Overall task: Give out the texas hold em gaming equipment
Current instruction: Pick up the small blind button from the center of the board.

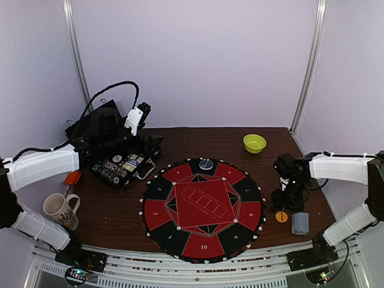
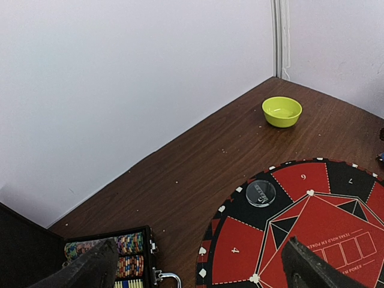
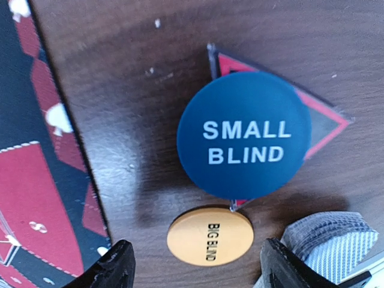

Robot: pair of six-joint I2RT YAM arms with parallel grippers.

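A blue disc marked SMALL BLIND (image 3: pixel 244 134) lies on a red-and-black triangle piece (image 3: pixel 327 123) on the wood table. An orange BIG BLIND disc (image 3: pixel 210 234), also in the top view (image 1: pixel 281 216), lies just below it. My right gripper (image 3: pixel 201 267) hangs open over the orange disc, one finger on each side, holding nothing; from above it stands right of the mat (image 1: pixel 287 198). A grey-blue card deck (image 1: pixel 300 223) lies beside it (image 3: pixel 330 240). My left gripper (image 2: pixel 201 270) is open and empty above the table between the chip case and the mat (image 1: pixel 151 144). Striped chips (image 2: pixel 129 255) sit in the case.
The round red-and-black mat (image 1: pixel 204 207) fills the table's middle, with a clear dealer button (image 1: pixel 206 163) on its far edge (image 2: pixel 261 193). The open black chip case (image 1: pixel 117 168) is at the left. A lime-green bowl (image 1: pixel 254 143) is at the back right. A mug (image 1: pixel 60 210) stands front left.
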